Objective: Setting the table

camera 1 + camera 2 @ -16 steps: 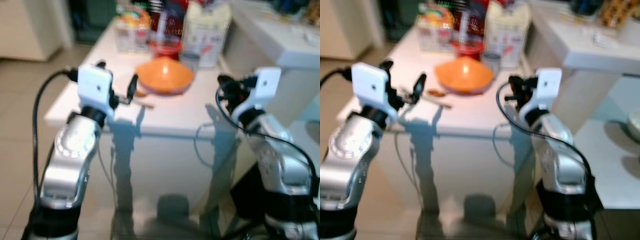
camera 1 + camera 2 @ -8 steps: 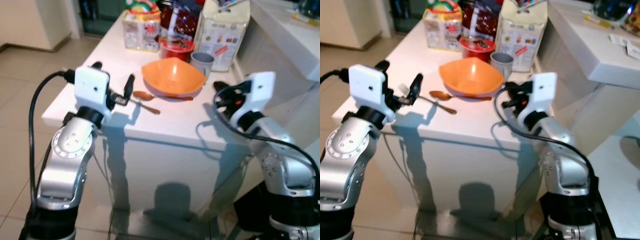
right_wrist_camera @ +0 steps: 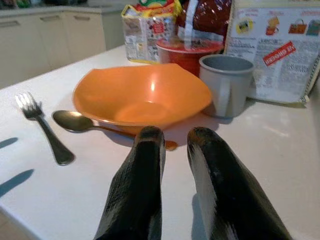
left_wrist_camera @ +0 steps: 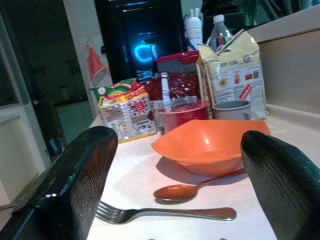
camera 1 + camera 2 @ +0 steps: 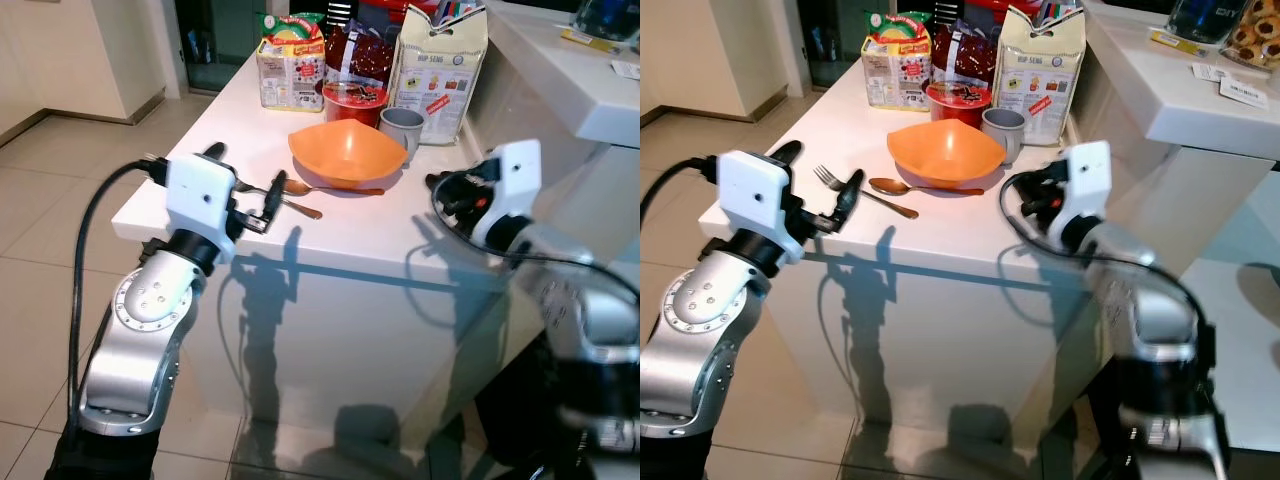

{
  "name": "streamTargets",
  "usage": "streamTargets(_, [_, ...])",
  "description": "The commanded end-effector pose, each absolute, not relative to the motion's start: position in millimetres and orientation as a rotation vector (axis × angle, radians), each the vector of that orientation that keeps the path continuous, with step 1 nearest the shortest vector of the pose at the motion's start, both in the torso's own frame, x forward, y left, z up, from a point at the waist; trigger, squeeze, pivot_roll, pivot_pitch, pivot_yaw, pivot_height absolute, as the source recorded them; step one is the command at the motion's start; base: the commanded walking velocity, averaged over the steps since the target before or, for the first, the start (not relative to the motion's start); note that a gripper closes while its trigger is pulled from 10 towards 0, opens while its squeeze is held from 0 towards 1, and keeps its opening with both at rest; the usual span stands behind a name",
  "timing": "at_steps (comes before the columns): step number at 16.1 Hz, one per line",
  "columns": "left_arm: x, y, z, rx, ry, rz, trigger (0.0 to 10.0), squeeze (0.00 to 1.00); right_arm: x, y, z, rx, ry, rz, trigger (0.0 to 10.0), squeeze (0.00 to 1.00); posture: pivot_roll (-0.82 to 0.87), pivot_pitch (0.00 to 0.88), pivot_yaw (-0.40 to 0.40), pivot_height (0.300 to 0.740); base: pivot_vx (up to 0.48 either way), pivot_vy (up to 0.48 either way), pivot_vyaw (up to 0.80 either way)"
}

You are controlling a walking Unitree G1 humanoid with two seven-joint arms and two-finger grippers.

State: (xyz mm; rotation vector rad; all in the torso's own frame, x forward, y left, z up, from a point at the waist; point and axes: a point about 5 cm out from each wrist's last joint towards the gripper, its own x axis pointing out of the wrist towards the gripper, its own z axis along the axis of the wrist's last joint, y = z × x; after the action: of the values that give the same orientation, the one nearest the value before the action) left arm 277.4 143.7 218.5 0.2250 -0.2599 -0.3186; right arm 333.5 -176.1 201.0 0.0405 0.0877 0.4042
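Steel fork point(image 5: 865, 195) lay just ahead of the left gripper point(image 5: 820, 190), whose fingers stood spread wide, its handle running across toward the spoon point(image 5: 910, 186) and bowl point(image 5: 945, 150); the right gripper point(image 3: 177, 175), fingers nearly together, sat farther, so the left was nearer

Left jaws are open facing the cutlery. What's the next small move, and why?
Probably ease the left gripper forward and down toward the fork. Its jaws stand wide open with nothing between them, and in the left wrist view the fork lies just ahead on the table, nearer than the spoon and the orange bowl. The right gripper hovers near the bowl, jaws nearly closed.
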Motion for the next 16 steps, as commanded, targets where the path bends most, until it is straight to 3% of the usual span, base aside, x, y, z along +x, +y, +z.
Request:
streamTargets(1, [277.2,137.8,223.4,0.217,-0.276,-0.345,10.0,0.00,343.1,-182.1,207.2,0.042,0.091,0.400,10.0,1.00,-0.02,0.000,-0.076,0.740,0.000,0.000,0.00])
streamTargets(6, [267.5,133.0,230.1,0.227,-0.290,-0.434,10.0,0.00,381.5,-177.9,221.8,-0.049,0.177,0.528,10.0,1.00,0.00,0.000,-0.106,0.740,0.000,0.000,0.00])
streamTargets(9, [269.2,135.6,230.2,0.247,-0.285,-0.429,10.0,0.00,407.4,-179.1,223.2,0.071,0.249,0.376,10.0,1.00,0.00,0.000,-0.108,0.740,0.000,0.000,0.00])
streamTargets(15, [259.8,125.3,230.6,0.223,-0.275,-0.545,10.0,0.00,417.7,-169.8,221.2,0.296,0.338,0.199,10.0,1.00,0.00,0.000,-0.098,0.740,0.000,0.000,0.00])
streamTargets(16, [256.0,125.8,230.2,0.218,-0.265,-0.579,10.0,0.00,418.4,-170.3,221.6,0.363,0.343,0.162,10.0,0.72,0.00,0.000,-0.097,0.740,0.000,0.000,0.00])
